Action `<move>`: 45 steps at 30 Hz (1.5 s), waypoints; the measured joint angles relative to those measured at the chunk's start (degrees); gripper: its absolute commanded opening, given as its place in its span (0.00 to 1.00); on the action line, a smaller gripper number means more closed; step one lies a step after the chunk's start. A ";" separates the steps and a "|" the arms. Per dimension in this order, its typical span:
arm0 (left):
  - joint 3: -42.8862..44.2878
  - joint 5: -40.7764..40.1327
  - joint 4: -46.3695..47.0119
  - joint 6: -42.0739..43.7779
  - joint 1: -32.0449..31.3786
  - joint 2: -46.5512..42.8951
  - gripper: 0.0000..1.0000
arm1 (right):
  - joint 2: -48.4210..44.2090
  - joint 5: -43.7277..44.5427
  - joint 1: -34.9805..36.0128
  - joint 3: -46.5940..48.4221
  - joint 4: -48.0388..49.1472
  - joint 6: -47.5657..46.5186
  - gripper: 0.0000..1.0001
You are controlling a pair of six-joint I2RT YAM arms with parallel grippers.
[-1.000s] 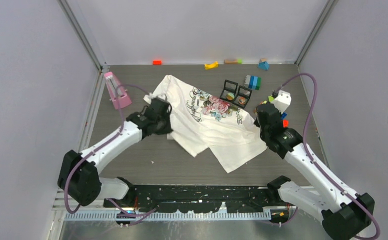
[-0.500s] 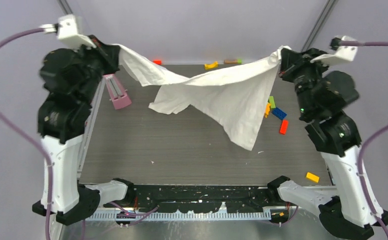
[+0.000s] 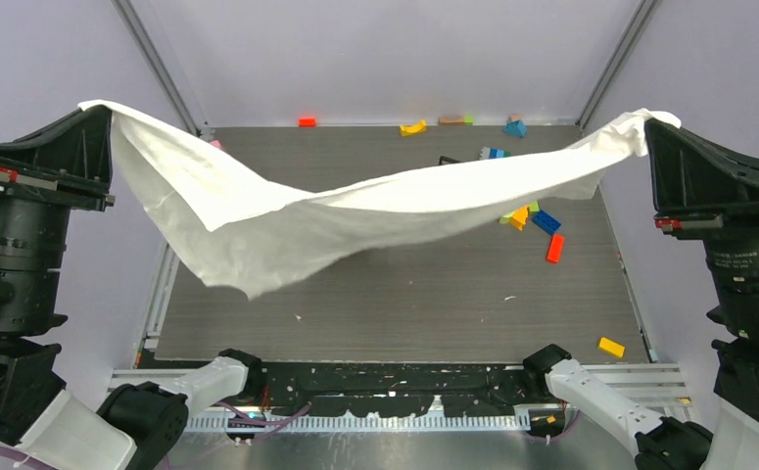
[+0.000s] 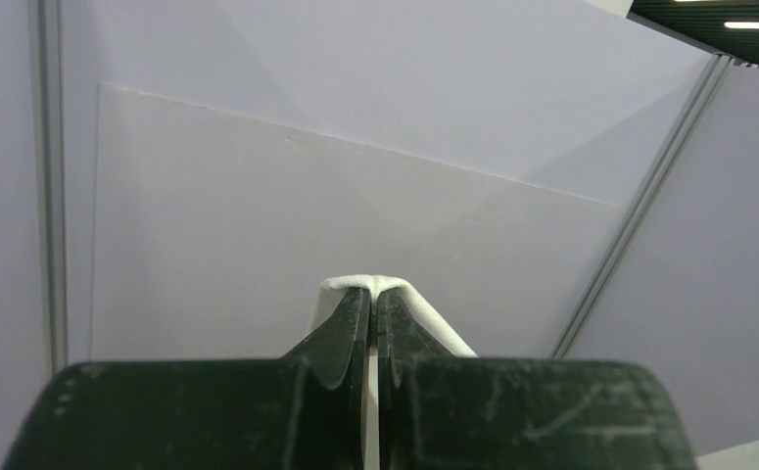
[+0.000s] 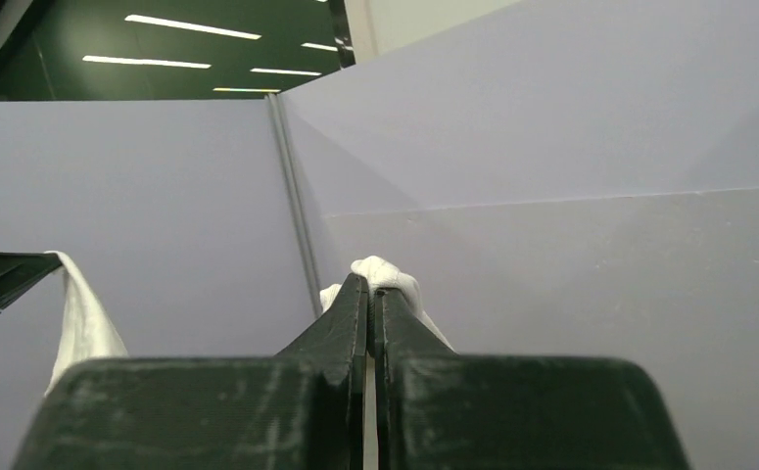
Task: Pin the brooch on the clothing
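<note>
The clothing [image 3: 355,211], a white T-shirt, hangs stretched in the air between both arms, sagging in the middle with its plain side toward the top camera. My left gripper [image 3: 101,106] is raised high at the left and shut on one end of the shirt. In the left wrist view its gripper [image 4: 373,294] pinches a fold of white cloth [image 4: 355,285]. My right gripper [image 3: 652,119] is raised high at the right, shut on the other end. The right wrist view shows that gripper [image 5: 370,284] with bunched cloth [image 5: 387,271] at its tips. The brooch is out of view.
Loose bricks lie on the dark table [image 3: 404,294]: red [image 3: 554,248], blue [image 3: 545,221], yellow [image 3: 610,347] at the right; orange [image 3: 307,121], yellow [image 3: 412,127] and teal [image 3: 515,127] along the back. The edge of a black box [image 3: 449,159] and striped bricks [image 3: 493,153] peek above the shirt.
A second ago the shirt lay flat on the table with both grippers at its sides. Both arms have since lifted it high and spread it wide toward the camera.
</note>
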 measured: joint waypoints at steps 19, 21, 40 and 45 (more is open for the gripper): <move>-10.23 4.66 0.79 3.65 5.64 28.83 0.00 | 8.70 16.59 0.00 -20.94 6.99 0.83 0.01; -11.41 5.03 0.09 3.26 8.26 34.10 0.00 | 13.05 18.29 0.00 -22.10 8.20 1.73 0.00; -7.98 17.35 14.34 2.14 25.99 15.08 0.00 | 33.97 5.20 -8.87 2.67 13.44 16.94 0.01; -27.12 24.00 10.64 3.91 25.97 -4.35 0.00 | 16.98 -2.67 -8.70 -16.52 12.04 16.98 0.01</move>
